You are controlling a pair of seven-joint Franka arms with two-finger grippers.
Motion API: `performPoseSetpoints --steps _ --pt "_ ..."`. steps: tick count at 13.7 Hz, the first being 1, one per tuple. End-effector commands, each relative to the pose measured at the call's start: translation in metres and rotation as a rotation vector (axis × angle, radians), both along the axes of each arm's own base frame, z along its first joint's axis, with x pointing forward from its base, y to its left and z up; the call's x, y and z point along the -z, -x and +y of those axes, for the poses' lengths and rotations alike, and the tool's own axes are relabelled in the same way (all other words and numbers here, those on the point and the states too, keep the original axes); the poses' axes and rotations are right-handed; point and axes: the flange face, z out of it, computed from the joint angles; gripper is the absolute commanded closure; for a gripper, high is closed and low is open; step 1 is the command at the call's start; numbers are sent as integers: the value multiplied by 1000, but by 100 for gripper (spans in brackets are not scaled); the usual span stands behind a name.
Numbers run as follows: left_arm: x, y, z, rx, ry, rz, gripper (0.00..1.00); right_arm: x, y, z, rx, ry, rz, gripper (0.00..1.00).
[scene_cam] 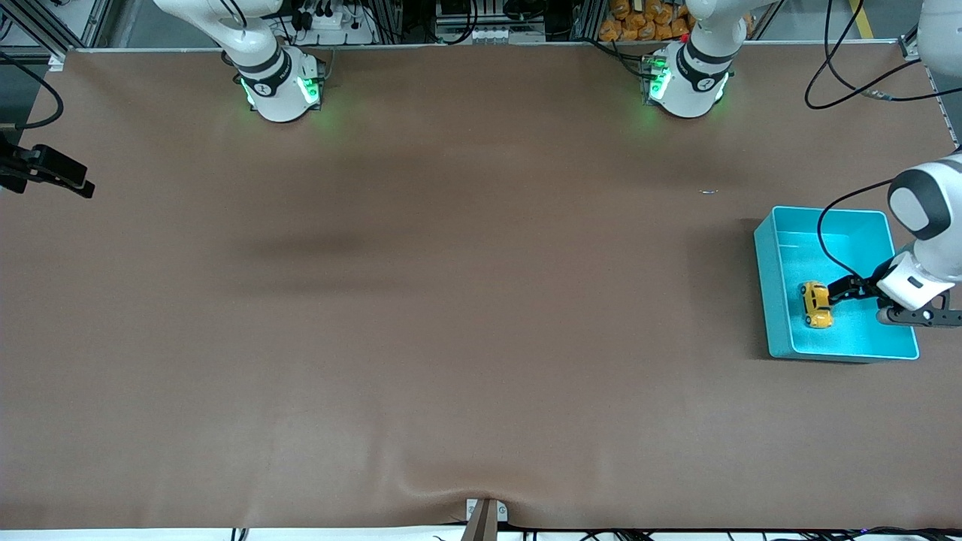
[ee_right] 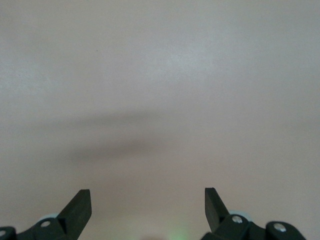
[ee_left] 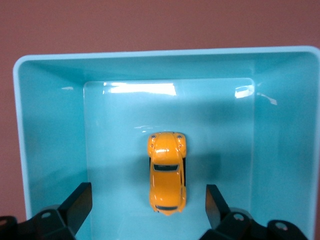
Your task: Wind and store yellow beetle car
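Glossy rounded yellow beetle car (ee_left: 167, 173) lies in the smooth teal bin (scene_cam: 774, 285); left gripper (ee_left: 147, 205) fingers wide above it; right gripper (ee_right: 147, 205) fingers wide.

Front cam high, facing arms, whole tabletop (scene_cam: 451, 338). Left wrist cam close over bin (scene_cam: 766, 285), shared with front; right wrist sees bare tabletop.

Both white Franka arms wear black joint bands and green-lit bases, the left arm (scene_cam: 921, 248) trailing a black cable above the teal bin (scene_cam: 774, 300), with black wedge-shaped fingers (ee_left: 77, 205).
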Motion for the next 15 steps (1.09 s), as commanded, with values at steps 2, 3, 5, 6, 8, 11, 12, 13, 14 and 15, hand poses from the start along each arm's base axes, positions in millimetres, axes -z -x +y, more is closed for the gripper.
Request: performPoseSetpoints --steps 2,3,5,6,8,11,12,13,14,15 --pt "-47 13 -33 -25 24 46 0 -6 4 -2 -8 8 -12 0" --pt "-57 14 -41 -36 25 56 0 -7 3 -2 -8 8 -13 0" --pt "-77 15 -65 -49 32 70 0 -9 3 -3 -7 7 -19 0" --pt "-89 14 -80 -59 32 65 0 -10 3 -3 -7 7 -21 0" --pt "-111 13 -101 -92 29 51 0 -10 3 -3 -7 7 -21 0" --pt "-153 13 -123 -60 17 31 0 -11 4 -9 4 8 -23 0" --pt "-167 14 -126 -58 14 39 0 -11 4 -8 4 6 -23 0" --pt "-178 15 -128 -57 13 59 0 -11 4 -8 4 1 -23 0" --pt "-191 16 -134 -49 13 79 0 -10 3 -8 4 2 -23 0" --pt "-200 21 -147 -40 10 103 0 -10 3 -7 2 1 -22 0"
